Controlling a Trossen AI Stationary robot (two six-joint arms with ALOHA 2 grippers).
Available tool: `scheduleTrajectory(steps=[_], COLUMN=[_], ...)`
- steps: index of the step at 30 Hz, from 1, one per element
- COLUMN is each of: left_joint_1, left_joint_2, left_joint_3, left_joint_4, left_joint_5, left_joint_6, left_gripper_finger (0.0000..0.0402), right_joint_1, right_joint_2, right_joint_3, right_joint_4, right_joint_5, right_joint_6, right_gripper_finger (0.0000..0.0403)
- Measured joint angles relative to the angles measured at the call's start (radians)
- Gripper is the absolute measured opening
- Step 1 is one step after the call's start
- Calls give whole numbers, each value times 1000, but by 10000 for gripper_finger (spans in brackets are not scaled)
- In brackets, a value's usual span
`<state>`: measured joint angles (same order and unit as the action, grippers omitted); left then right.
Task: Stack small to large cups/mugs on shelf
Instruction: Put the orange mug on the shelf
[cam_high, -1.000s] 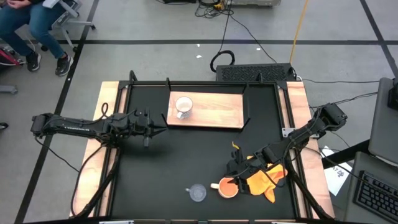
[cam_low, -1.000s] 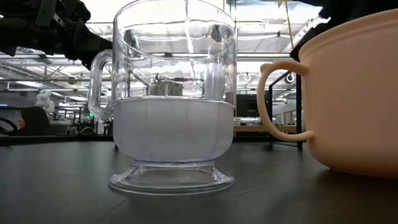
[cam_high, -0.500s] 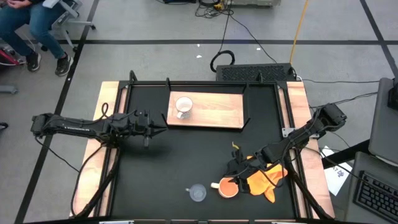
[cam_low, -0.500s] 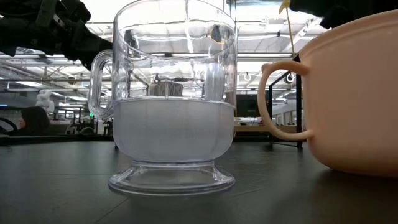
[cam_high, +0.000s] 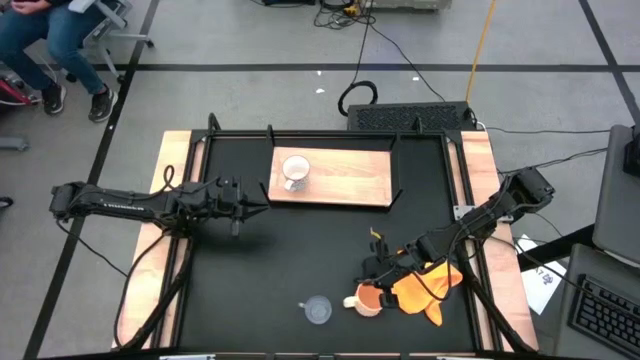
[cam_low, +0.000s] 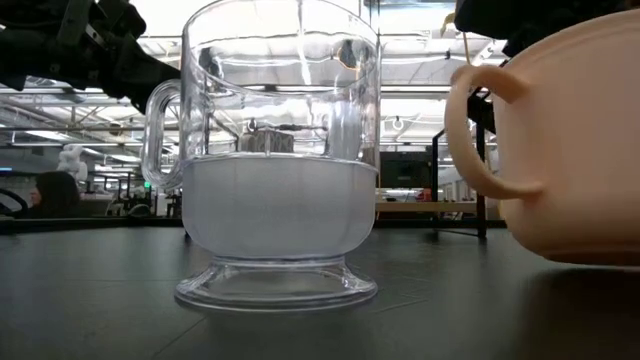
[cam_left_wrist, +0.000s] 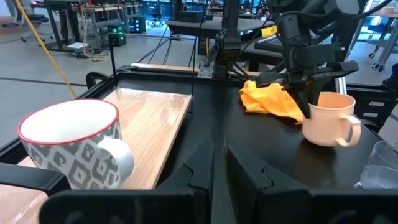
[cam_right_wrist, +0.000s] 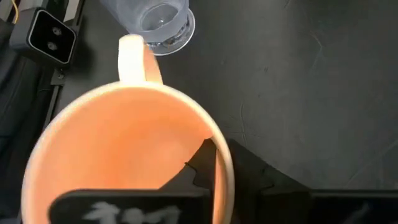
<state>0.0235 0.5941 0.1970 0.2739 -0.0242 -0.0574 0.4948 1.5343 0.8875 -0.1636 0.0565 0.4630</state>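
Orange mug (cam_low: 575, 150) cut off at low view's right edge; base hidden

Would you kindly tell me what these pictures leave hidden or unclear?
- Low view: orange mug cut off by the right edge.
- Right wrist view: right gripper shut on the mug's rim; its base is hidden.
- High view: glass cup too small for detail.
- Left wrist view: white mug partly hidden by the fingers.

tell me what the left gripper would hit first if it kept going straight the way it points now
Probably nothing close. The left gripper points across the table just in front of the shelf, past the white patterned mug. In its wrist view the line runs between shelf edge and orange mug; depth is unclear.
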Motion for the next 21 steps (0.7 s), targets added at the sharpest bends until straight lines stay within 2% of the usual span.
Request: scheduleTrajectory(steps=[11,18,21], left_joint_1=[0,0,0], left_joint_2=[0,0,0], left_joint_3=[0,0,0], left_joint_4=[-4,-4,0], left_joint_5=[0,0,0], left_joint_6=[0,-2,-4], left_gripper_finger=[40,40,40], right_joint_1=[-13,-75,-108], right_joint_2=[-1,-4,-4], right_joint_3=[0,1,25], right_joint_4=[10,-8,-81], right_joint_5=[-4,-35,-60], right_joint_6=[-95,-101,-109], right_gripper_finger=[6,6,6])
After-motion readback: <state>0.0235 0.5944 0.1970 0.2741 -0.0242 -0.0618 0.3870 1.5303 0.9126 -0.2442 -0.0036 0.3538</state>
